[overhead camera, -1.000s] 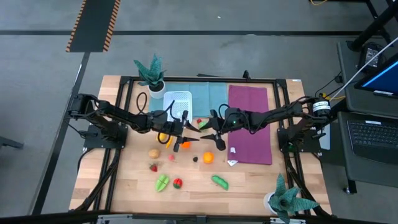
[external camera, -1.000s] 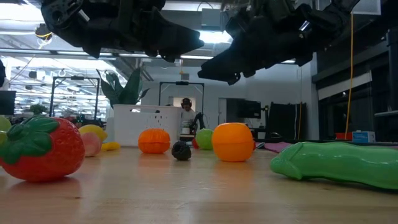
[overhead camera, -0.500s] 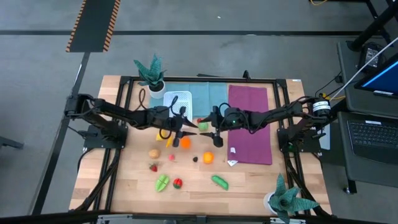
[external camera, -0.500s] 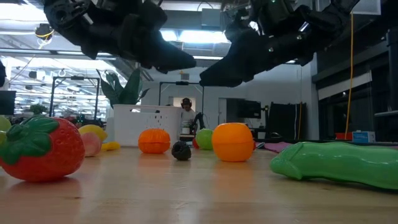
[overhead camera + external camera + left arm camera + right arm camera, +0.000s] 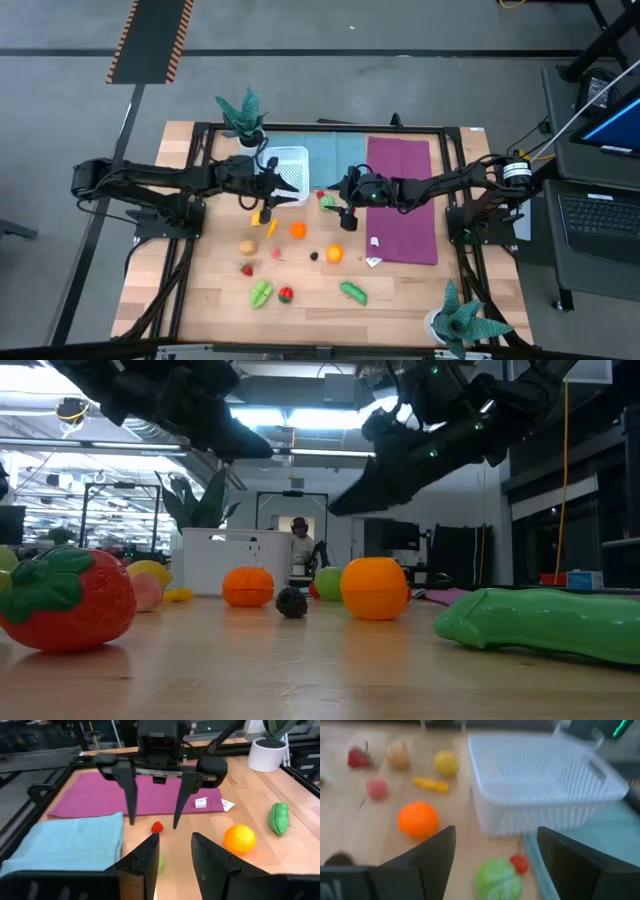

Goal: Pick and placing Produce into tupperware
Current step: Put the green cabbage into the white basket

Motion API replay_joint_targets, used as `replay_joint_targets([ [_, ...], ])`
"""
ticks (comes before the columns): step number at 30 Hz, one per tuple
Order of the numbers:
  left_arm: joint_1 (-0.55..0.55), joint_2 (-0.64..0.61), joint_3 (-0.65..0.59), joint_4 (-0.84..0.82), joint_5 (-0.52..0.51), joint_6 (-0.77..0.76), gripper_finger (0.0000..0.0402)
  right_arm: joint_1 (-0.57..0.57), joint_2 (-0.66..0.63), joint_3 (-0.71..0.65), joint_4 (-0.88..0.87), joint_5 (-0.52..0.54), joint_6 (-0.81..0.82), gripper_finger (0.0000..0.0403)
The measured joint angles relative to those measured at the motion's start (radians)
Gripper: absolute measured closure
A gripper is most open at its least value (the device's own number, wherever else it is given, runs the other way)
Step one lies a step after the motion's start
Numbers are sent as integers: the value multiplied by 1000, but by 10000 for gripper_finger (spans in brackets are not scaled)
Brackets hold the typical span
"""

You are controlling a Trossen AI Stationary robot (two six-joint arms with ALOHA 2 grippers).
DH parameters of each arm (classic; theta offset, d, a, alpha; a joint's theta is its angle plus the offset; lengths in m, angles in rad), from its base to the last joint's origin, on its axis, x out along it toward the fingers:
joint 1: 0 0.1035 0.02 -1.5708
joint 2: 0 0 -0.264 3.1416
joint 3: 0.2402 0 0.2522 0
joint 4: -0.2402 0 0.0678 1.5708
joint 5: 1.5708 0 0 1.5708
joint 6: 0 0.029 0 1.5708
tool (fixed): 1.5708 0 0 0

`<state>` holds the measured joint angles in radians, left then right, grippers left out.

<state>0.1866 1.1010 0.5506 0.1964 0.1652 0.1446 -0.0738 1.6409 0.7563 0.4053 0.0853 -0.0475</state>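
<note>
A: Tub (image 5: 287,158)?
B: White, upright, at the far side of the table, at the left edge of the blue cloth (image 5: 335,155). A potted plant (image 5: 243,118) stands just beyond it, and a purple cloth (image 5: 400,200) lies right of the blue one.

A: Left gripper (image 5: 274,190)?
B: Above the table at the tub's near edge. Fingers part-way released, with a narrow gap. The left wrist view shows nothing gripped between them.

A: Right gripper (image 5: 341,206)?
B: Near table centre, just left of the purple cloth and facing the left gripper. Fingers spread wide and empty. It hangs over a small red piece (image 5: 157,826) and a green piece (image 5: 497,880), touching neither.

A: Produce?
B: Every piece in view lies on the bare wood outside the tub. The red and green pieces sit just right of the tub's near corner. An orange (image 5: 297,229) and a yellow piece (image 5: 257,215) lie nearer the front. A second orange (image 5: 334,253), a dark bit (image 5: 313,254), a pink piece (image 5: 276,253), a tan piece (image 5: 247,246) and a strawberry (image 5: 246,268) are mid-table. A pod (image 5: 352,291), a red piece (image 5: 286,293) and a leafy green piece (image 5: 260,293) are closest to the front.
</note>
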Motion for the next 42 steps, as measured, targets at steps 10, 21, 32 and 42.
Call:
replay_joint_targets([
  [10, 36, -157, -115, -3, 1, -12, 314, -37, 0, 143, -368, -99, 76, 124],
  [21, 36, -312, -220, -2, -81, -38, 334, -56, 0, 271, -589, -113, 63, 124],
  [32, 36, -329, -243, -2, -83, -38, 355, -56, 0, 275, -568, -98, 42, 124],
  [42, 36, -329, -243, -2, -83, -38, 374, -59, 0, 268, -607, -98, 90, 124],
])
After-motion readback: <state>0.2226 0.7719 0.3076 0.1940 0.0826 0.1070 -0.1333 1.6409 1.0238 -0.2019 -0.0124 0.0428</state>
